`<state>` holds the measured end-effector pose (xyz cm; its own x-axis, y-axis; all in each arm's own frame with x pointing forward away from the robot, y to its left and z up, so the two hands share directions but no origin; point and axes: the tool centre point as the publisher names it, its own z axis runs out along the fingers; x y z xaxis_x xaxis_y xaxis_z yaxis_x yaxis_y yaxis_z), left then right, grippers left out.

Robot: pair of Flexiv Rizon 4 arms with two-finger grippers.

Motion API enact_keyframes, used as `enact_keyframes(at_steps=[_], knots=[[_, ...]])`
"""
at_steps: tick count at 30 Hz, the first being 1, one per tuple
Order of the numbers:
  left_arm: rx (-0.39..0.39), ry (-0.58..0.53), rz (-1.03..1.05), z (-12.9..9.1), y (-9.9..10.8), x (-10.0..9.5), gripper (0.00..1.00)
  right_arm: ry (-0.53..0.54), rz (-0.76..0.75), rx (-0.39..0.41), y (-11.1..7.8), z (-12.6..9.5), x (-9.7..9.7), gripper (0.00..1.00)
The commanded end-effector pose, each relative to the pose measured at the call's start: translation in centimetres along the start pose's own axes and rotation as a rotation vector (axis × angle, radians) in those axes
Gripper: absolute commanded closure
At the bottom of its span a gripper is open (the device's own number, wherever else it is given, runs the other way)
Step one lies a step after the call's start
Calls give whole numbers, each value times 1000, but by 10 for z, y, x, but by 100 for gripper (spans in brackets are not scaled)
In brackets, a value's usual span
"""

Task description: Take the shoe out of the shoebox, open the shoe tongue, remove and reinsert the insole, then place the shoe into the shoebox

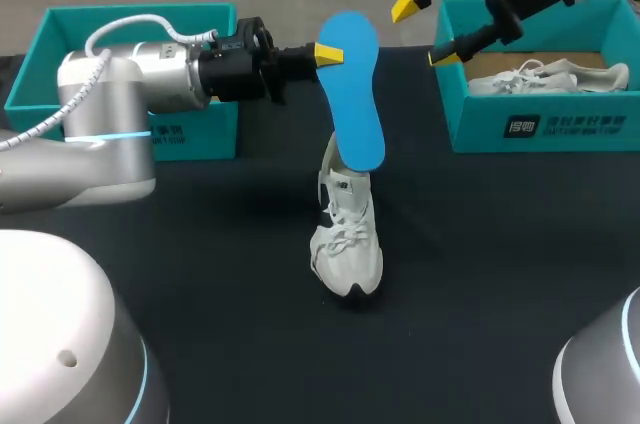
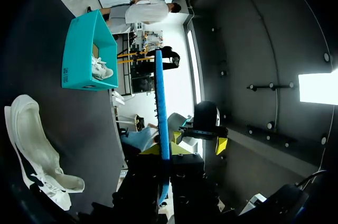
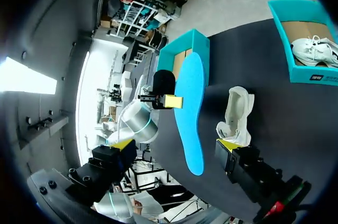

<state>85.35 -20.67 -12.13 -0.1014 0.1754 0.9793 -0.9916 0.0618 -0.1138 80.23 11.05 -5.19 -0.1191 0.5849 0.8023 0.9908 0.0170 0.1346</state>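
Note:
My left gripper [image 1: 325, 52] is shut on the upper edge of a blue insole [image 1: 356, 94], which hangs nearly upright above the table. The insole shows edge-on [image 2: 160, 97] between this gripper's [image 2: 163, 152] fingers. A white shoe [image 1: 347, 242] lies on the dark table below the insole's lower end, toe toward the front; I cannot tell whether they touch. My right gripper [image 1: 425, 29] is open and empty, up by the right teal shoebox [image 1: 540, 129]. From the right wrist, the insole [image 3: 190, 108] and shoe [image 3: 237, 115] lie ahead of the open gripper [image 3: 175, 144].
The right shoebox holds a second white shoe [image 1: 550, 76]. Another teal shoebox [image 1: 130, 19] stands at the back left, behind my left arm. The dark table [image 1: 480, 274] spreads around the shoe to the front and right.

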Motion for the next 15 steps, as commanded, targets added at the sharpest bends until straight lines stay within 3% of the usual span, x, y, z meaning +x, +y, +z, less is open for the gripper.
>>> enact_keyframes(at_steps=[1,5,7,15], knots=[[1,-1,0,1,0,0,100,161,23,-9,-6,0,-10,0],[1,-1,0,1,0,0,100,246,44,-6,-8,-3,-17,0],[1,-1,0,1,0,0,100,233,53,-39,-7,-4,-22,0],[1,-1,0,1,0,0,100,233,53,-39,-7,-4,-22,0]])
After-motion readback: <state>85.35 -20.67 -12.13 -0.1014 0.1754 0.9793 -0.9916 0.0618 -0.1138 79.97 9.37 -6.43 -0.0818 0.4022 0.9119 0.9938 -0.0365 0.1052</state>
